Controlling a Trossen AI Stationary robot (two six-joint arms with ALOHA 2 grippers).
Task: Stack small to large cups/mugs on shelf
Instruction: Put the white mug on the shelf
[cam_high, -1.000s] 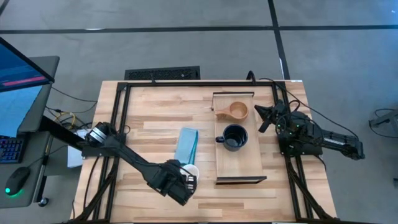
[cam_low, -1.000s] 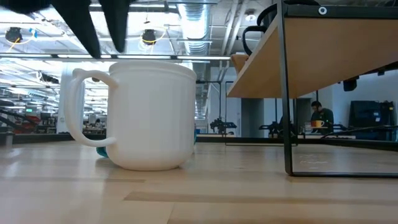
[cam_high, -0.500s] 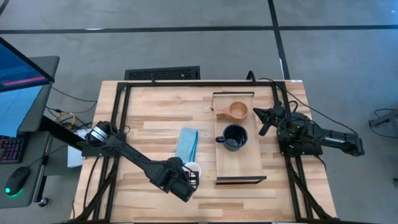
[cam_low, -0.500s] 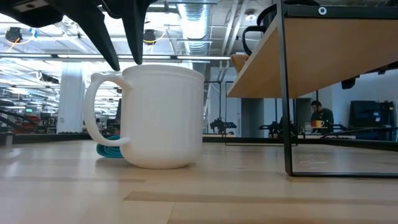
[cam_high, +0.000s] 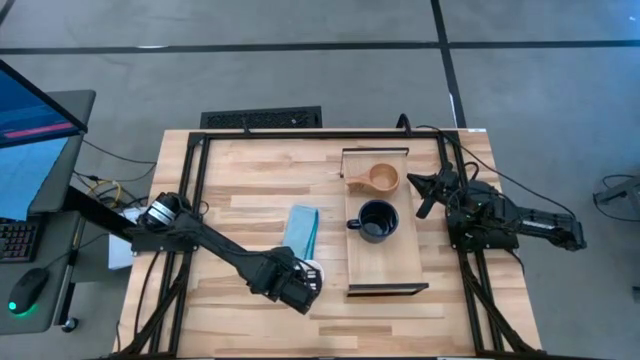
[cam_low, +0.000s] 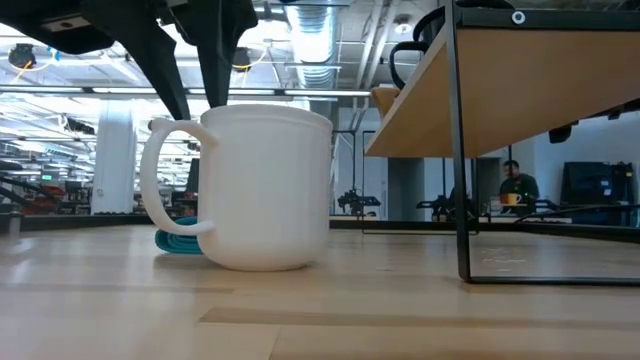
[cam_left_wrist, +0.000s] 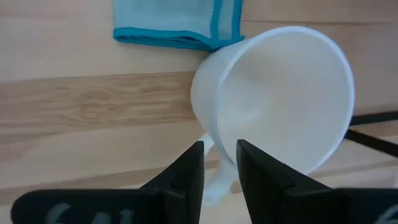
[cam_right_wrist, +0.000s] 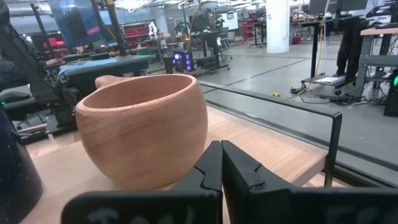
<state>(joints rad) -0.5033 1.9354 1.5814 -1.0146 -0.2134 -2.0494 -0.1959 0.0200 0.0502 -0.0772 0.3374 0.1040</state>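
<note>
Even, diffuse overhead light fills the high view; the desk (cam_high: 250, 210) reads bright with only soft, short shadows hugging the arms. In the low view, ceiling lamps (cam_low: 238, 58) toward 11 o'clock flare slightly, and the white mug (cam_low: 262, 188) is lit smoothly, its base casting a faint shadow on the wood. The foreground planks there are blurred. In the left wrist view the mug's interior is nearly washed out. The right wrist view holds the wooden cup (cam_right_wrist: 144, 127) sharp, while the hall behind softens.
</note>
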